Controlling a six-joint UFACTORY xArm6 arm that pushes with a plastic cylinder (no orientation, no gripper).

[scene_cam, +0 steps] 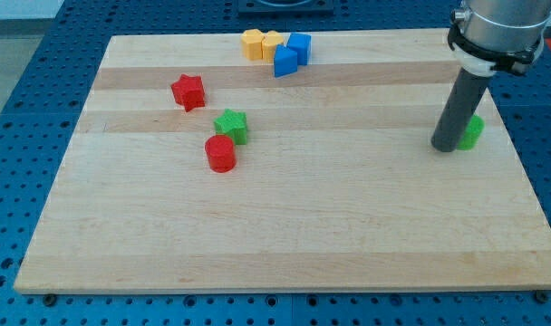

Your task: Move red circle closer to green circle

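The red circle [220, 153] lies left of the board's middle, just below and touching the green star [231, 125]. The green circle [473, 132] is far off at the view's right, partly hidden behind my dark rod. My tip [445, 147] rests on the board right against the green circle's left side, far to the right of the red circle.
A red star [188, 91] lies up and left of the green star. At the view's top, two yellow blocks [261, 43] and two blue blocks [293, 53] are clustered. The wooden board [285, 226] sits on a blue perforated table.
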